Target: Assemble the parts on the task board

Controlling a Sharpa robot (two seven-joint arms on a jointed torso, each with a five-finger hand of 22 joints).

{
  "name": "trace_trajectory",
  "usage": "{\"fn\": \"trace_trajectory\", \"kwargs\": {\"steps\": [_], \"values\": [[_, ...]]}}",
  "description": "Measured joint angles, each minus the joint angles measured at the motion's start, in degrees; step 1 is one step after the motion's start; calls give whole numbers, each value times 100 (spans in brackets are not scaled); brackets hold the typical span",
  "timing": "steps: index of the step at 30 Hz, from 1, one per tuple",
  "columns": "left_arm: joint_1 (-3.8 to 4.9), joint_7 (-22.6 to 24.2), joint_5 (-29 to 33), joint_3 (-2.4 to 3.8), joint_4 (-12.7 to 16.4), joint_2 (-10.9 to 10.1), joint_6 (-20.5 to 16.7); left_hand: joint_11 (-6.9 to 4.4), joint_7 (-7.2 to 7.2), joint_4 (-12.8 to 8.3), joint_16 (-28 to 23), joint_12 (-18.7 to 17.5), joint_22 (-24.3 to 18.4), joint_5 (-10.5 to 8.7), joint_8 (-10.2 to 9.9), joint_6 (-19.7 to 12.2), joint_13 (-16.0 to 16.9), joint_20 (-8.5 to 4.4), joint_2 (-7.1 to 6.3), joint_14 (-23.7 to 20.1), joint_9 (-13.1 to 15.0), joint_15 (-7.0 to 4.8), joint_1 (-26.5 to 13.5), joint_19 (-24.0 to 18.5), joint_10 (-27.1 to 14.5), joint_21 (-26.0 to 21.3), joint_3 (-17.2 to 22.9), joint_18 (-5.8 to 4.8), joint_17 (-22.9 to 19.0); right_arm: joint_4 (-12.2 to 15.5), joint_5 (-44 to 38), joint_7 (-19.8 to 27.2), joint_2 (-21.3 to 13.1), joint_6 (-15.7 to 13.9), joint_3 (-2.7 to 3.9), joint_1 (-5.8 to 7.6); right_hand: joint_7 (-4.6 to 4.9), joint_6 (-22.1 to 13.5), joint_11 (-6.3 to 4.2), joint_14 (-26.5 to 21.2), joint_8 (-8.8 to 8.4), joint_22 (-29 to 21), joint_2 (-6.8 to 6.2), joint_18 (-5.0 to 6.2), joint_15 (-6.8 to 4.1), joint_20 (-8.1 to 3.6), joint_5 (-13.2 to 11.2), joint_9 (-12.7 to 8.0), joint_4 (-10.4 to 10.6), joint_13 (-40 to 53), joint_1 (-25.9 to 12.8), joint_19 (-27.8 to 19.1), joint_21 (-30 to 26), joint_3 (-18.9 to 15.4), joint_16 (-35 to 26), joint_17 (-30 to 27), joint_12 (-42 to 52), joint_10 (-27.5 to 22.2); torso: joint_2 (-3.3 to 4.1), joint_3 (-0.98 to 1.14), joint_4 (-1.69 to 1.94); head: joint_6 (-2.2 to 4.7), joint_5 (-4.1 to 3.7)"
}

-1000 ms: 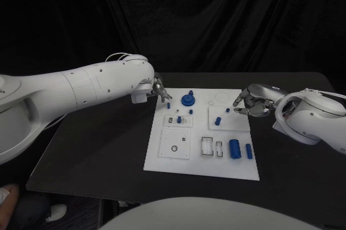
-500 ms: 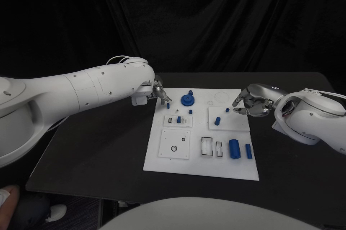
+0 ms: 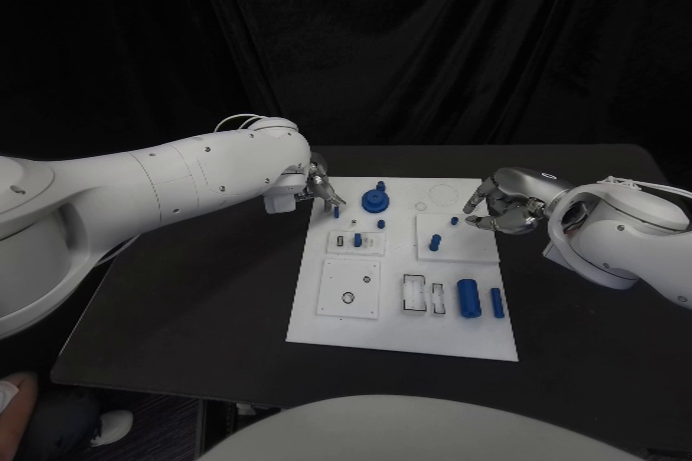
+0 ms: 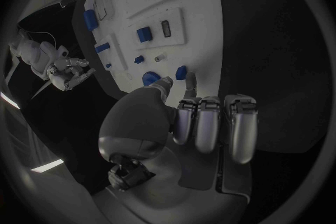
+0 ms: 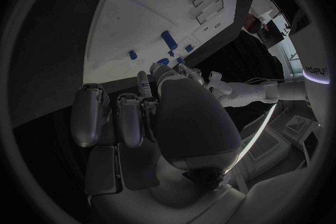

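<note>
Blue parts (image 3: pixel 472 297) lay loose on the task board (image 3: pixel 346 326), some close to the hands; assembly looked barely begun. Left hand (image 3: pixel 315 186) and right hand (image 3: pixel 498 207) hovered with fingers curled, holding nothing.

We look down on a matte black rectangular table (image 3: pixel 202 311) with a plain, dull top, its corners showing at the far left and far right. Behind it we see a black cloth curtain (image 3: pixel 433 61) hanging in soft vertical folds across the whole back of the scene. Beneath the table's near left corner we see a strip of dark grey floor (image 3: pixel 159 421). In the right wrist view we notice a thin bright curved strip of light (image 5: pixel 262 126).
</note>
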Motion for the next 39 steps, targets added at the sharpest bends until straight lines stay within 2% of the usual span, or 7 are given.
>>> {"fn": "trace_trajectory", "kwargs": {"steps": [9,23,32,39], "values": [[-5,16,-2,0,-27,38,24,0,0,0,0,0,0,0,-23,0,0,37,49,0,-36,0,49,7,0,0,0,0,0,1,1,-7,1,12,0,0,0,0,0,0,0,0,0,0,0,0,0,1,0,-1,0,0,0,0,0,0,0,0,0,0,0,0,-14],[-42,18,-3,1,-123,114,94,0,21,-1,0,0,0,4,-33,21,0,42,52,0,-64,0,98,1,0,0,1,0,0,0,1,-12,10,35,0,0,0,0,0,0,0,0,0,0,0,0,0,1,0,-2,0,0,-27,0,0,0,0,0,-1,1,-2,0,-20],[-76,-1,-3,0,-172,148,128,0,0,-73,0,0,0,169,-54,83,0,42,80,0,-119,0,207,1,0,0,74,0,0,1,2,-16,13,54,0,0,0,0,0,0,0,0,0,0,0,0,0,2,0,-2,0,0,-27,0,0,0,0,0,-1,1,-2,0,-36],[-77,-10,-4,0,-184,150,141,0,0,-143,0,0,0,455,-89,124,0,42,85,0,-154,0,254,1,0,0,144,0,0,1,2,-20,15,73,0,0,0,0,0,0,0,0,0,0,0,0,-1,2,16,-3,0,0,-27,16,0,0,0,0,-2,1,-4,0,-30]]}}
